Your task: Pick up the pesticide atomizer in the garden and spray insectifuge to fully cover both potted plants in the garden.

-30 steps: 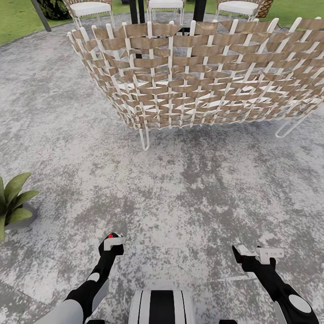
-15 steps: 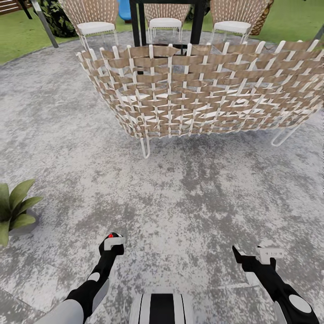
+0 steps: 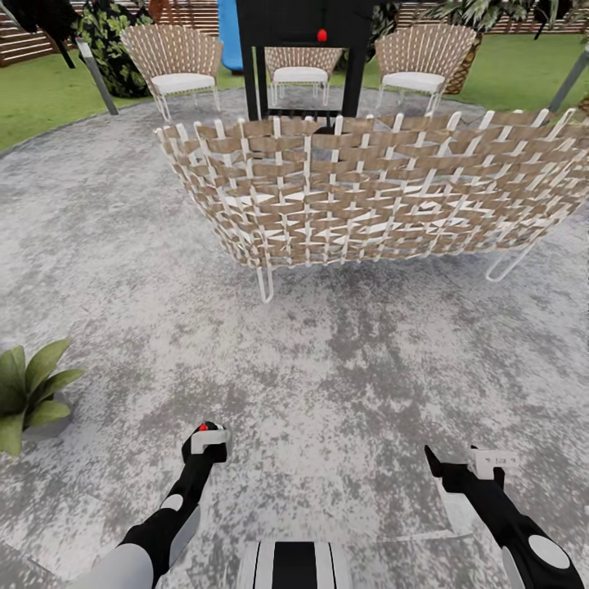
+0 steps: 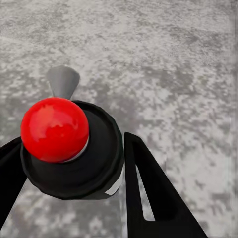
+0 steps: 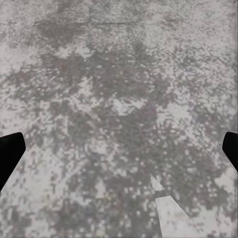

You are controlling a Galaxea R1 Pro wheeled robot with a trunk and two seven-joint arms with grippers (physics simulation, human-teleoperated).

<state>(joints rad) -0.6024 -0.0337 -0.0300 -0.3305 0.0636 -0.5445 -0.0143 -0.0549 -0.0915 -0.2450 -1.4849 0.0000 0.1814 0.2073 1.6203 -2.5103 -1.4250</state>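
Left end effector (image 3: 209, 438) clamped round the pesticide atomizer (image 4: 74, 148), dark head and red knob showing between the fingers. Right end effector (image 3: 460, 460) spread wide, holding nothing, over the mottled grey patio (image 3: 343, 360). One potted plant (image 3: 29, 393) on the paving near the left arm; woven seat (image 3: 368, 188) ahead

A woven chair (image 3: 368, 192) stands on the grey patio (image 3: 327, 368) ahead.

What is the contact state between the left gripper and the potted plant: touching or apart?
Apart. The head view shows bare grey paving between the left gripper and the potted plant.
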